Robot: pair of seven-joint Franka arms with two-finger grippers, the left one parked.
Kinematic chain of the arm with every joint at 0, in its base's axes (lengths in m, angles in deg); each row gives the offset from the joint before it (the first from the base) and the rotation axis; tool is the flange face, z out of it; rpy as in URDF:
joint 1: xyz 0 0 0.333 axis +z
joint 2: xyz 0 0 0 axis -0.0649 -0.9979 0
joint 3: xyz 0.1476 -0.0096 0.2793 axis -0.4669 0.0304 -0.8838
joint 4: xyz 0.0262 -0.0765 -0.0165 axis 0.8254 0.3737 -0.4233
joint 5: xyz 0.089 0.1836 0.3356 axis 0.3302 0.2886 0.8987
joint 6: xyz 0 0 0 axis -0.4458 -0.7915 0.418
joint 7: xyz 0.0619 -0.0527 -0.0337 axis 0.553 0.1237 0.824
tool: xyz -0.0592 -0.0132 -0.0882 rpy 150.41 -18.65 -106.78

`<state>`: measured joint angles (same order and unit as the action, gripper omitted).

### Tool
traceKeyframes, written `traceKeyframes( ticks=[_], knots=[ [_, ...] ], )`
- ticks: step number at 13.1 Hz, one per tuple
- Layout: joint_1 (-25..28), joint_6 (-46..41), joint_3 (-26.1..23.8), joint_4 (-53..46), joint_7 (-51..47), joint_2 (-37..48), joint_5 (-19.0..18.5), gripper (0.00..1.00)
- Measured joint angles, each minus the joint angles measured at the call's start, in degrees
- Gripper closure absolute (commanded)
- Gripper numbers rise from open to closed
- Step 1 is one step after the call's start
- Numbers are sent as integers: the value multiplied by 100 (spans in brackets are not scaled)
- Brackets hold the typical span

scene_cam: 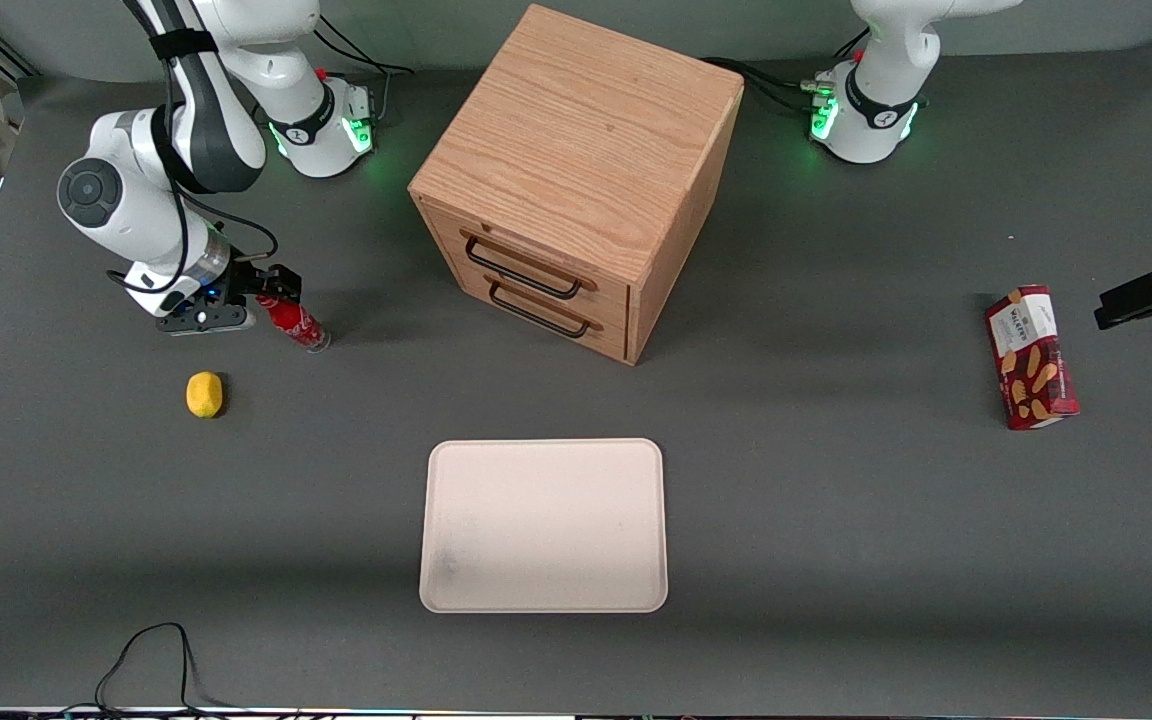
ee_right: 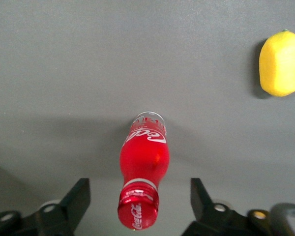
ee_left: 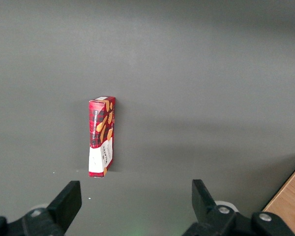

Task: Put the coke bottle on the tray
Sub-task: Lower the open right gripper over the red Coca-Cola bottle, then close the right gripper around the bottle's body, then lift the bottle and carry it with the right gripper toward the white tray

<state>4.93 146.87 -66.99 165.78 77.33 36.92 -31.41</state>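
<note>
Coca-Cola script in white, readable on the coke bottle (ee_right: 143, 162) and again on its red cap; slim, glossy red body, silver band at the neck, clear base; standing on the dark matte table (scene_cam: 836, 520) at the working arm's end, cap up between the spread black fingers (ee_right: 77, 196) of the gripper (scene_cam: 274, 287), fingers apart on either side of the cap and touching nothing, bottle not clamped. Lemon (ee_right: 281, 63) near the bottle, nearer to the front camera, bright yellow, dimpled skin, rounded with a small nub at one end. Tray (scene_cam: 544, 470) flat on the table, well apart from the bottle and nearer to the front camera, cream to pale pink, rectangular with rounded corners and a low rim, faint grey smudge in one corner, nothing on it. Wooden drawer cabinet (scene_cam: 576, 170) in the middle of the table, farther from the front camera than the tray, oak-like grain, cube shape turned at an angle, two drawers with thin dark wire handles, both shut. Biscuit box (scene_cam: 1031, 357) toward the parked arm's end, lying flat, red tartan print with pictures of shortbread fingers and a white panel reading "Walkers", slim carton shape
</note>
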Motion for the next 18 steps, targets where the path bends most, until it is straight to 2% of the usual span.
traceKeyframes(
  ticks=[12, 14, 18],
  knots=[
    [1, -11, -2, -78, 0, 4, -17, 100],
    [1, -459, -2, -432, 0, 8, -17, 100],
    [-5, -2145, 2, -1823, -5, 26, -17, 100]
  ],
)
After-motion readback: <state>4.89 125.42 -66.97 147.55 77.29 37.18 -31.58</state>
